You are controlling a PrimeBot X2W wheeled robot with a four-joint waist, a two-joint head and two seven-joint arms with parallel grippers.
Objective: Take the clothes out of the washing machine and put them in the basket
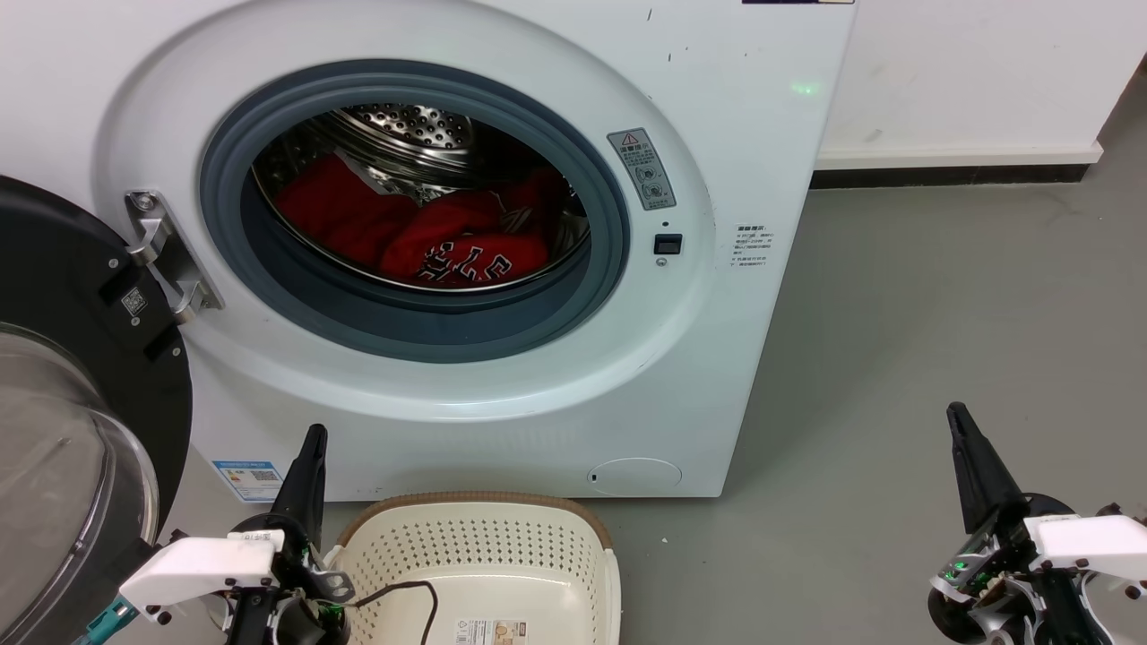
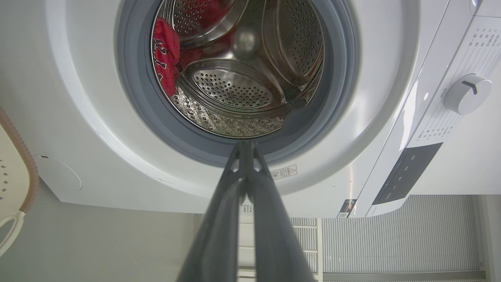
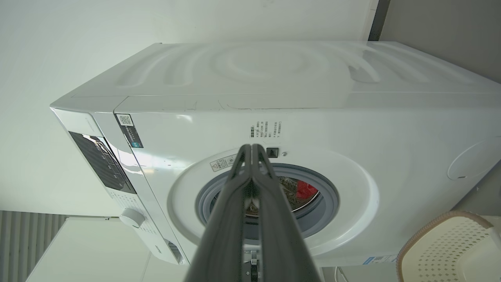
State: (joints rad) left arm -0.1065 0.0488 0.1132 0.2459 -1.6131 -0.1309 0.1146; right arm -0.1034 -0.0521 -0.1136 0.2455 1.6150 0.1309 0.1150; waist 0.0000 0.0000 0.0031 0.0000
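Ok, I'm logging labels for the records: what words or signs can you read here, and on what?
No words read clearly.
Grey sticker on the washing machine, right of the opening: a warning triangle; print too small.
White label beside it: too small.
Red clothes: lettering crumpled, unreadable.
Blue sticker at the machine's lower left: too small.
Paper label in the basket: too small.

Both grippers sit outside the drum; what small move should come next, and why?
Probably open the left gripper and reach into the washing machine: the clothes lie in its drum, the door is open, the basket holds none, both grippers are shut, empty.
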